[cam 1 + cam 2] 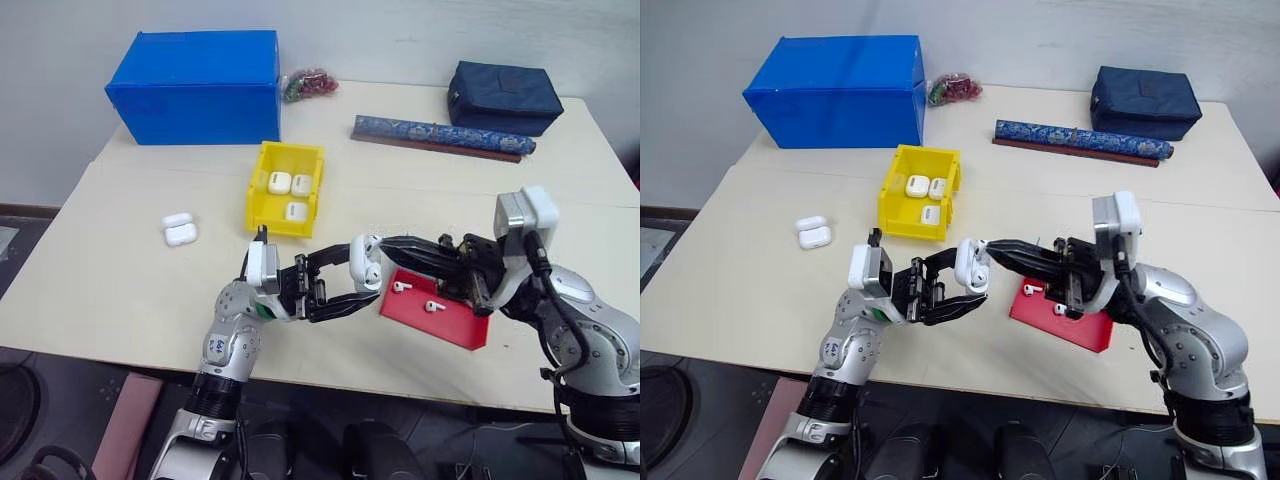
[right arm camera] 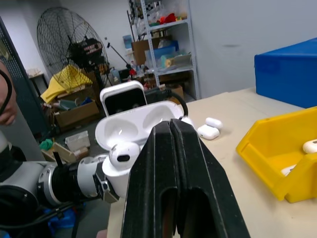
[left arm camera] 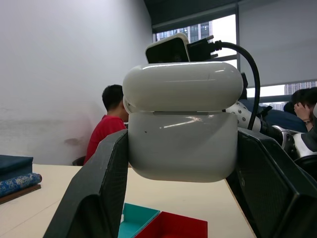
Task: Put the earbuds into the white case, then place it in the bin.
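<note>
Earbuds (image 1: 415,296) lie two together in a red tray (image 1: 440,318) near the front edge of the worktop (image 1: 120,290), right of its middle. Two more earbuds sit in the sockets of the white case (image 1: 971,265), which is held in the air above the worktop just beside the tray's left end, with its lid flipped open.

The left gripper (image 1: 962,289) has that case clamped between its two black fingers, its jaws closed on the case's sides; the left wrist view shows the case (image 3: 182,130) filling the gap between them. The left forearm rises from the front edge and bends at the wrist, so the gripper points across toward the robot's right and tilts a little upward.

The right gripper (image 1: 992,248) reaches in from the other side, pointing to the robot's left. Its jaws are pressed fully together with nothing seen between them, and their tips meet the open case at its top. The right forearm is bent in over the red tray, its wrist raised above the tray.

Farther back, at the middle of the worktop, stands the yellow bin (image 1: 286,186) with three closed cases (image 1: 289,192) in it. One more case lies open toward the left edge. A blue box (image 1: 195,85) stands at the back left corner.
</note>
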Robot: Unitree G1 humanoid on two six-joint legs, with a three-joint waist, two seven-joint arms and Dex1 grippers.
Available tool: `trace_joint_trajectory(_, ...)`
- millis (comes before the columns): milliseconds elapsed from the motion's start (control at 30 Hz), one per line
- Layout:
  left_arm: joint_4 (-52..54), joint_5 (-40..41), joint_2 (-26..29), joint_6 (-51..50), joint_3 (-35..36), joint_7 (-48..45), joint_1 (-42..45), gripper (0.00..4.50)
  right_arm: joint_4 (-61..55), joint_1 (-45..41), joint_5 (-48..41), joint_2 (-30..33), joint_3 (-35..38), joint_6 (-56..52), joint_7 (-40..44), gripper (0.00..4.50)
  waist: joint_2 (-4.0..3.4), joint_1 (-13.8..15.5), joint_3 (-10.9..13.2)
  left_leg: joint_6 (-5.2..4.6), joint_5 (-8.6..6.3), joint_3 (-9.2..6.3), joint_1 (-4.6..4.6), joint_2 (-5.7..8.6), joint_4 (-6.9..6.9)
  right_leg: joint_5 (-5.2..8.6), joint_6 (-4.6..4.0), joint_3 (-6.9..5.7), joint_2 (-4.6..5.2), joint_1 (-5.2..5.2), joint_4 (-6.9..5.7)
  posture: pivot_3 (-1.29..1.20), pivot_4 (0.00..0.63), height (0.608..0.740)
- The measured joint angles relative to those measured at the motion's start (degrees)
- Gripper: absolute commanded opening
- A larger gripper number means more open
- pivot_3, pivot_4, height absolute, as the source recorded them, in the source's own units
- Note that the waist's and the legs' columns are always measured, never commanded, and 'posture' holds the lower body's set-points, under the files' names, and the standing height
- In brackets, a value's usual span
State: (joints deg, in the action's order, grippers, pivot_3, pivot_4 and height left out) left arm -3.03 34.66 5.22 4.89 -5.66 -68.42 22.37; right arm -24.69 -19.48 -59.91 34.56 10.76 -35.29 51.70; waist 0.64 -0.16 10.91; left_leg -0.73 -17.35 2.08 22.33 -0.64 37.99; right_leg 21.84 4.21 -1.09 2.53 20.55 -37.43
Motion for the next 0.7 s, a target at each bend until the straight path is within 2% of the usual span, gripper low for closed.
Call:
trace_joint_trajectory(233,0.0,-0.1,-0.1,0.0,-0.3,0.1,0.0,2.77,0.7,-3.5,3.1,0.8,-0.8,0.4,-1.1,0.01,0.00,-0.1,0.0,0.01,0.01,0.00,-0.02,0.00,0.00,0.00,0.00,0.00,0.00,0.00,-0.03,0.00,0.150,0.740)
trace_joint_trajectory(700,0.0,-0.2,0.0,0.0,-0.4,0.4,0.0,2.77,0.7,-3.7,4.8,-0.9,-3.6,0.5,1.1,0.01,0.00,0.0,0.0,0.00,0.00,0.00,-0.01,0.00,0.00,0.00,0.00,0.00,0.00,0.00,-0.02,0.00,0.150,0.740)
